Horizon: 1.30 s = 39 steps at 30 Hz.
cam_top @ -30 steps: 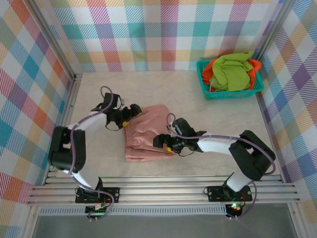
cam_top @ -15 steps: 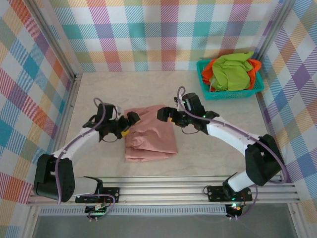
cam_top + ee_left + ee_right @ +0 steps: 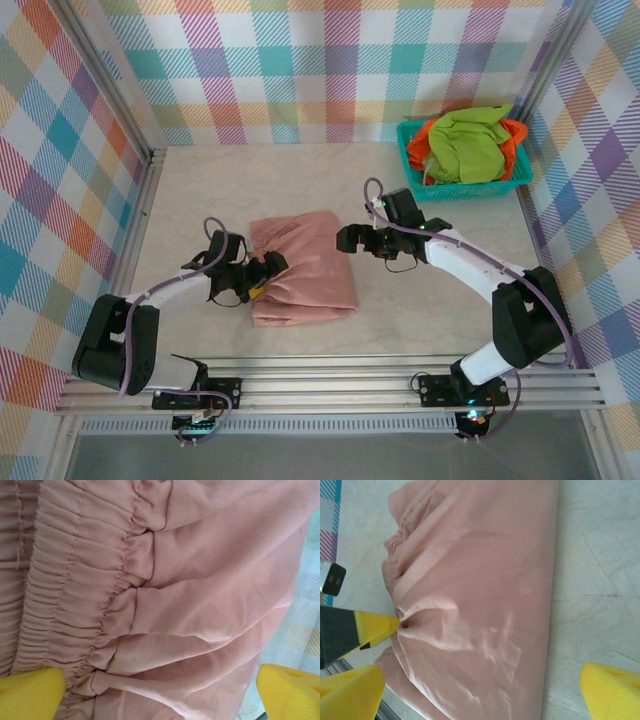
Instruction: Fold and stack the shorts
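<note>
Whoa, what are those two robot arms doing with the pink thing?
They are folding shorts. The pink shorts lie folded on the table. The left gripper is open at their gathered waistband, and the right gripper is open by their right edge. The green shorts and orange shorts wait in the teal basket.

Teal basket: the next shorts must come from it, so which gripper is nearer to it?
Right. The right gripper hangs open over the pink shorts' right edge, left of the teal basket; the left gripper, also open, sits farther off at their left edge.
</note>
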Available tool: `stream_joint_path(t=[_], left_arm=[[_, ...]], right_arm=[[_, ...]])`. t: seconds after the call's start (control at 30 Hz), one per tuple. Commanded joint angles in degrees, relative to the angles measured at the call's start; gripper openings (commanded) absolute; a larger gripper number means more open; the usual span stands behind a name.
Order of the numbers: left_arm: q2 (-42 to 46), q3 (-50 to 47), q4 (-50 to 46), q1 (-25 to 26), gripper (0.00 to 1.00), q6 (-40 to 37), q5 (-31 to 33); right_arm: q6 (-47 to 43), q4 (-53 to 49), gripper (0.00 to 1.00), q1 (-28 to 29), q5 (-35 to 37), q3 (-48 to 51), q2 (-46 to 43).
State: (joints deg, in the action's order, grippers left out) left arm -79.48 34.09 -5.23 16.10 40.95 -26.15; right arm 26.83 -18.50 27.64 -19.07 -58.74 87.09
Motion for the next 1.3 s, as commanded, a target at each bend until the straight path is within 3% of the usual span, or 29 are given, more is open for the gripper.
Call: stream_joint_path(t=[0.0,0.2,0.57,0.97,1.1,1.27], left_arm=[[-4.47,-2.7,-2.91,0.16,1.0,-2.57,4.25],[-4.31,-2.86,-3.64,0.15,1.0,-3.33,4.73],[-4.21,-3.39,-3.22,0.16,1.0,-3.42,4.53],[-5.01,-3.59,-2.06,0.12,1.0,-3.33,4.18],[-4.83,-3.58,-2.46,0.15,1.0,-3.49,4.26],[-3.79,-3.6,-2.42,0.16,1.0,-3.33,4.25]], right_arm=[[-5.42,-2.28,0.99,-1.2,-4.21,-1.83,2.71],[-9.29,-3.17,0.98,-3.02,-13.9,-7.16,13.57],[-7.15,0.32,0.88,-2.98,-16.6,-10.51,23.73],[-3.63,2.43,0.73,-1.84,-19.16,-11.3,26.76],[-3.2,2.76,0.61,-1.54,-19.07,-11.57,27.02],[-3.38,2.77,0.35,-1.34,-18.04,-11.89,26.46]])
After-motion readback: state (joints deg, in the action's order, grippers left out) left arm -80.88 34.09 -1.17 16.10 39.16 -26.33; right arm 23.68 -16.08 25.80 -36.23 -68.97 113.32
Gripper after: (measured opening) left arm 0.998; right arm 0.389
